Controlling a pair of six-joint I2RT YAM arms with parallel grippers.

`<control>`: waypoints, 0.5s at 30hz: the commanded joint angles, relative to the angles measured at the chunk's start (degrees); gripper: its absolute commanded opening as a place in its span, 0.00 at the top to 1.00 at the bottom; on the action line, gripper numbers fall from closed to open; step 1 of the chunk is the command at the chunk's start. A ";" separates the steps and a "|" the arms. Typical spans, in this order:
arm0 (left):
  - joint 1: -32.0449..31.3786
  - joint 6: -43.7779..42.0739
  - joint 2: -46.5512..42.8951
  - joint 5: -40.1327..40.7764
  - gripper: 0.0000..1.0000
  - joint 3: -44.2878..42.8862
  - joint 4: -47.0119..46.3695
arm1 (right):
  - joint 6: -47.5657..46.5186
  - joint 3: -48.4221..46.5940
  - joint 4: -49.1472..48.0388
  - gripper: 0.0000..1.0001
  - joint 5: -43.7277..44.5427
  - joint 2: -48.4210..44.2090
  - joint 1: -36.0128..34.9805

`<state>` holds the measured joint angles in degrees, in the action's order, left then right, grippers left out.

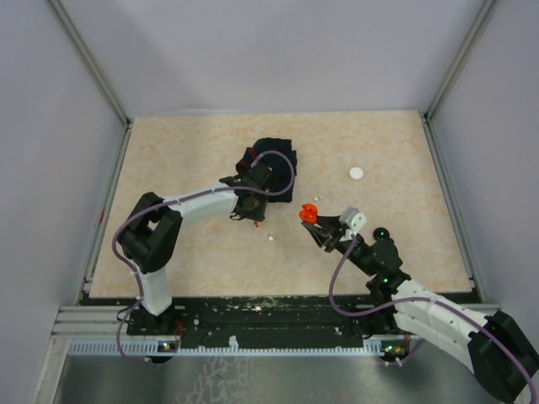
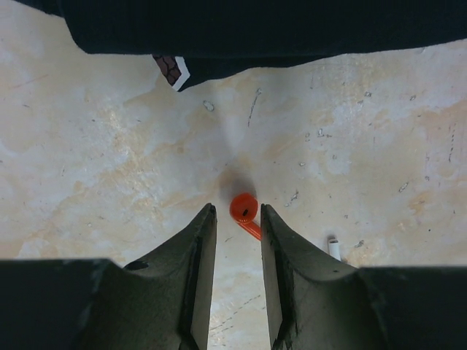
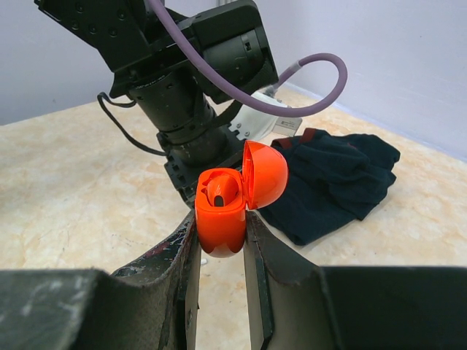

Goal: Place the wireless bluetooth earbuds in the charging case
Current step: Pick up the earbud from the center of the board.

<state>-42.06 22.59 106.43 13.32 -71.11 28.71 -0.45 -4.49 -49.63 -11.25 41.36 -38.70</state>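
Note:
A red earbud [image 2: 244,209] lies on the table just at the tips of my left gripper [image 2: 238,208]. The jaws stand a little apart on either side of it, and its stem runs toward the right finger. A white earbud [image 2: 333,248] lies right of that finger and also shows from above as the white earbud [image 1: 271,237]. My right gripper [image 3: 219,219] is shut on the orange charging case [image 3: 221,215], held above the table with its lid open. Another red earbud [image 3: 221,191] sits in the case. From above, the case [image 1: 308,214] is right of my left gripper [image 1: 250,210].
A dark navy cloth [image 1: 269,158] lies bunched just behind the left gripper, and the cloth [image 2: 255,29] fills the top of the left wrist view. A white disc [image 1: 357,172] lies at the back right. A dark disc [image 1: 382,231] sits beside the right arm.

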 commanded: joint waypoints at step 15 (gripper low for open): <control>-0.30 -2.01 2.68 -0.33 0.65 -2.09 1.35 | -0.17 -1.14 -3.54 1.00 -0.42 0.34 0.11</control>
<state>-42.09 21.58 108.03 13.28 -72.18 29.23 -0.45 -4.49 -49.74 -11.25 41.58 -38.70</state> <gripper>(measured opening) 0.352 0.257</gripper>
